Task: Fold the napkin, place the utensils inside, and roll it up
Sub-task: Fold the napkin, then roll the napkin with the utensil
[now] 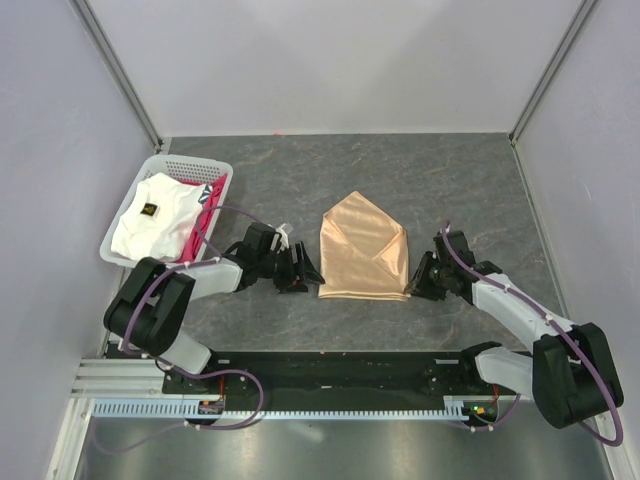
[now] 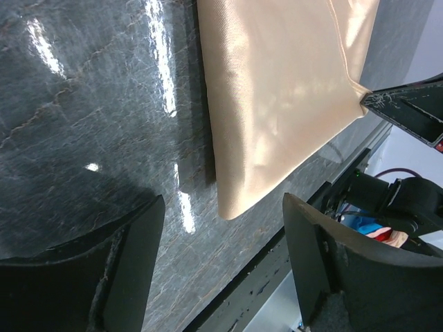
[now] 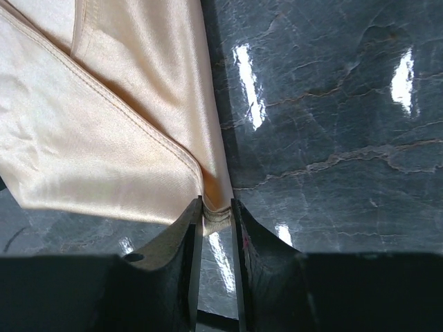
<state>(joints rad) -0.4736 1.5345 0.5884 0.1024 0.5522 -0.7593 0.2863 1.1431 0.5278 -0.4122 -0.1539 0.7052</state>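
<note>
The napkin [image 1: 363,252] lies mid-counter, already folded into a pointed packet with its tip toward the far edge. The right gripper [image 3: 216,211] pinches its near right corner. The left gripper [image 1: 303,270] sits spread just beside the near left corner. I see no utensils, so loading and rolling seem not yet done.
</note>
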